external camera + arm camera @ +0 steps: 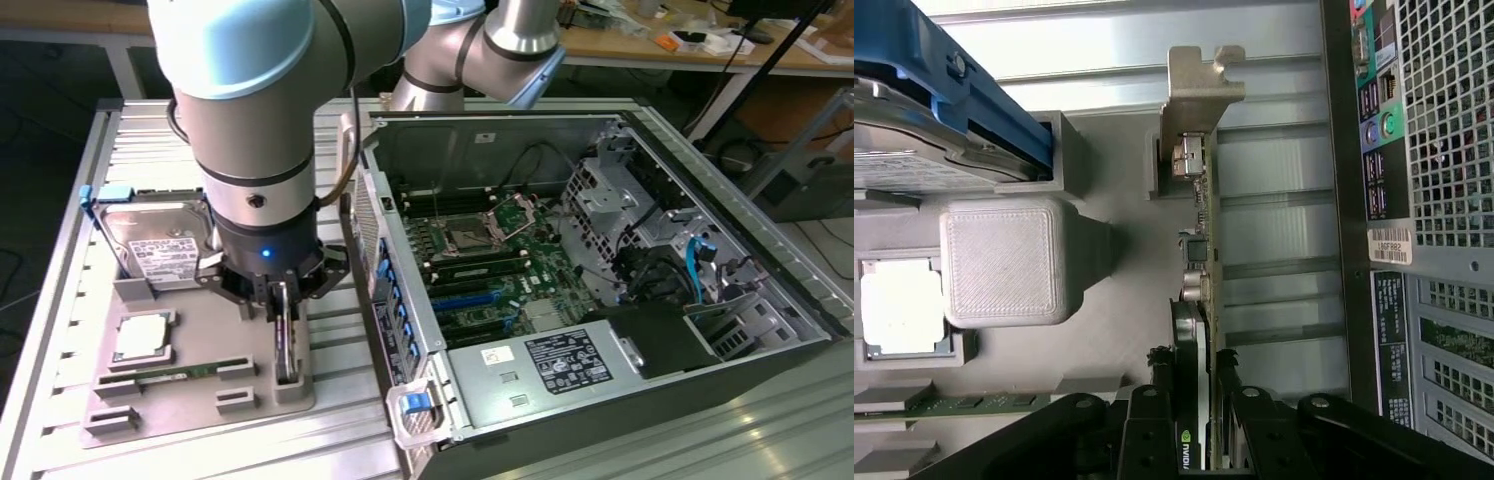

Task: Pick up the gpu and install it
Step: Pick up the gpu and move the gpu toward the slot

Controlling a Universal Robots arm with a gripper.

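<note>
GPU [284, 345] stands on edge in a slot of the grey holder [187, 402] on the bench [350, 440]. The open computer case [494, 150] rises just beside it, on the exterior view's right. A hard drive [154, 245] stands farther back in the same holder. The card is thin and dark, with a silvery bracket. The end effector [283, 310] is closed narrowly on its upper edge. Between card and case lies a narrow strip of bare bench.

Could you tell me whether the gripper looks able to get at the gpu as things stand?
Yes, it seems so: the gripper is closed around the gpu, which stands on edge in the holder, nothing between them.
</note>
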